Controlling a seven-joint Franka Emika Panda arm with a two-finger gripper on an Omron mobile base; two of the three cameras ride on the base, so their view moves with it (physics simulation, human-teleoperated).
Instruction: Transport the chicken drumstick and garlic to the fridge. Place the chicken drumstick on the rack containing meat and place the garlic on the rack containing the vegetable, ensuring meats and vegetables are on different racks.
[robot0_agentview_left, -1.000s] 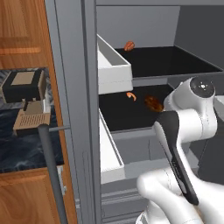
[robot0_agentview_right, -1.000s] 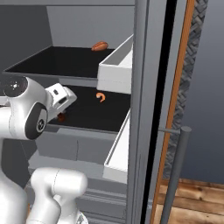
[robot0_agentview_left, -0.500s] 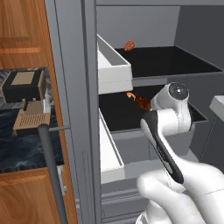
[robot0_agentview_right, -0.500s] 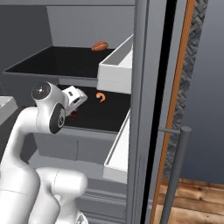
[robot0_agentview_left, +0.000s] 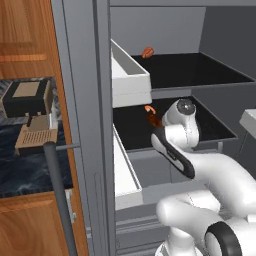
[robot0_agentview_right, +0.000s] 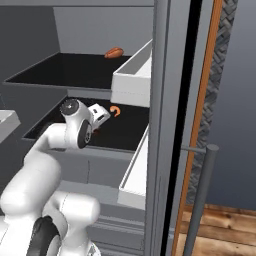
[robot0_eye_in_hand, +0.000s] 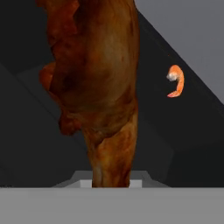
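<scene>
Hand view: chicken drumstick (robot0_eye_in_hand: 103, 83), clamped by gripper (robot0_eye_in_hand: 111, 181) at thin bone end, hanging over the fridge (robot0_agentview_left: 85, 100) lower rack; shrimp (robot0_eye_in_hand: 175, 81) at two o'clock. Judged light, stiff, greasy; bone grip suits.

Upper rack (robot0_agentview_left: 200, 70) — sausage (robot0_agentview_left: 148, 52); lower rack (robot0_agentview_right: 125, 131) — shrimp (robot0_eye_in_hand: 175, 81).

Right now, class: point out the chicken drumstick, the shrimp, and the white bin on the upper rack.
chicken drumstick (robot0_eye_in_hand: 98, 83): hand view, on its fat meaty end.
shrimp (robot0_eye_in_hand: 175, 81): hand view, on its curled body.
white bin (robot0_agentview_right: 131, 84): right base view, on its front wall.
</scene>
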